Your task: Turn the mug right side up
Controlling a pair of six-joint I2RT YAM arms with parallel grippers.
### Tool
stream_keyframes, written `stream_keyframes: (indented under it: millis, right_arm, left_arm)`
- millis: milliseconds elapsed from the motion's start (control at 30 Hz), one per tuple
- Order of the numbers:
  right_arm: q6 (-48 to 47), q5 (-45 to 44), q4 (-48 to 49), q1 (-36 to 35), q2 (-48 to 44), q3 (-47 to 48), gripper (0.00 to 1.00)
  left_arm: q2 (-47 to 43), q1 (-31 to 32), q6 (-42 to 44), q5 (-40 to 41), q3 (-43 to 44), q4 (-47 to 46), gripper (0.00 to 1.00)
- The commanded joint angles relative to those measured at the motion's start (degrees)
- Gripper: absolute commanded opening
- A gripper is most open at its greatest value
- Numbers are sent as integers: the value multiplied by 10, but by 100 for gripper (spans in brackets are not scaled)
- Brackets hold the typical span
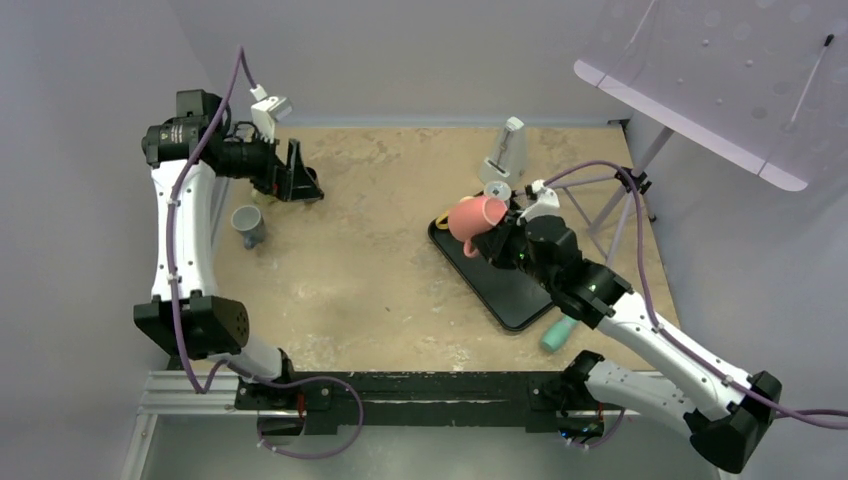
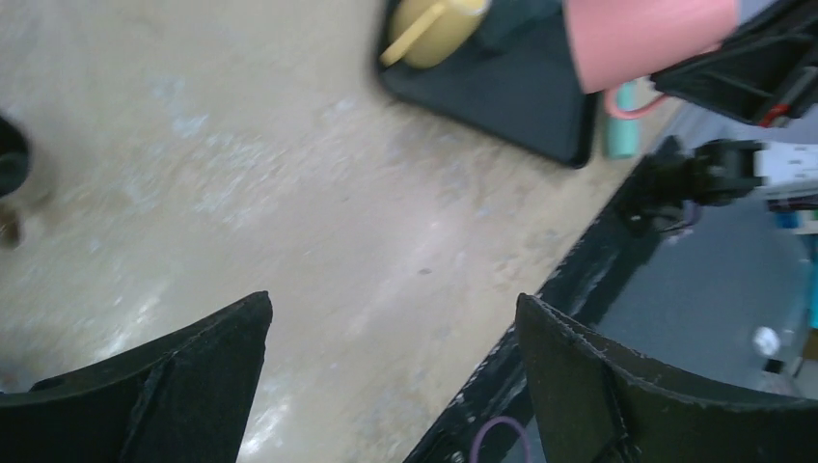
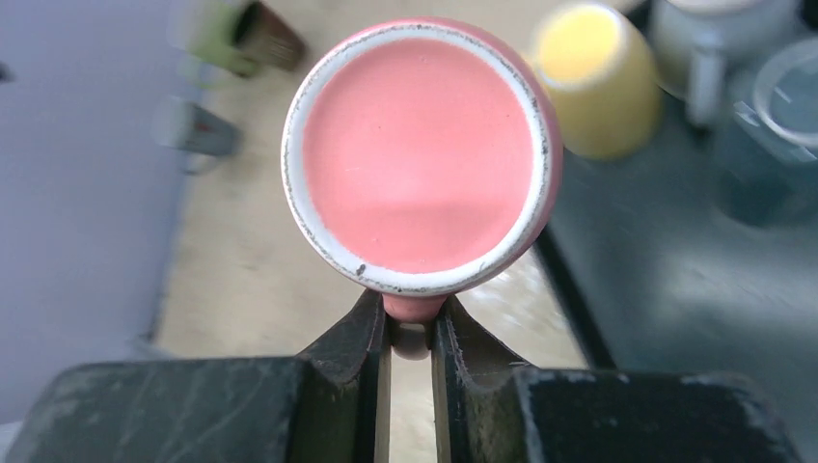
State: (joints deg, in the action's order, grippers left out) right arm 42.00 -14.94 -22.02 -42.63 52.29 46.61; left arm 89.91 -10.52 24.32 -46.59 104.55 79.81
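Near the table's (image 1: 380, 260) front edge, a teal bottle (image 1: 558, 333) lies just beside a black tray (image 1: 510, 290). Over the tray's far end, the right claw (image 3: 412, 328) is clamped on the handle of the pink mug (image 3: 420, 154), which is tipped on its side with its base facing the wrist camera. A yellow mug (image 3: 588, 77) lies on the tray just behind. Across the table at far left, the left claw (image 2: 391, 304) hangs spread wide, holding nothing, near a grey mug (image 1: 248, 225).
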Motion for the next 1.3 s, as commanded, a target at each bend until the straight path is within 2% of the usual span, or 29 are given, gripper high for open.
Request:
stream_keyframes:
  millis: [0, 67, 167, 233, 300, 433, 600, 833, 1033, 1100, 1167, 1200, 1267]
  right_arm:
    - [19, 107, 208, 0, -9, 71, 0]
    - [45, 144, 297, 1, 5, 77, 0]
    - [83, 196, 411, 0, 43, 94, 0]
    - [105, 233, 456, -1, 74, 114, 0]
    - [117, 258, 483, -2, 100, 133, 0]
    - [128, 277, 512, -5, 127, 155, 0]
    - [141, 279, 534, -12, 133, 164, 0]
    - [148, 278, 533, -16, 131, 167, 0]
    - [147, 287, 528, -19, 148, 184, 0]
    - [145, 296, 526, -20, 159, 194, 0]
    - [146, 305, 527, -21, 171, 205, 0]
    - [147, 311, 529, -21, 178, 208, 0]
    - [154, 325, 529, -22, 190, 213, 0]
  left_arm:
    - [-60, 55, -108, -186, 58, 3, 100]
    - [-90, 82, -194, -223, 38, -70, 100]
    - [-135, 101, -350, -270, -15, -228, 97]
    - [-152, 120, -436, -278, -42, -349, 93]
    - [-153, 128, -489, -278, -55, -393, 90]
    - [-139, 147, -511, -266, -60, -408, 85]
    - [-122, 155, -526, -255, -55, -411, 73]
    - [-106, 165, -540, -259, -39, -416, 73]
    - [-105, 194, -618, -290, -57, -501, 69]
    - [-108, 205, -630, -295, -66, -519, 61]
    - [-110, 212, -648, -298, -76, -542, 49]
    - [-111, 214, -659, -298, -82, -555, 38]
    - [-113, 214, -676, -297, -85, -571, 7]
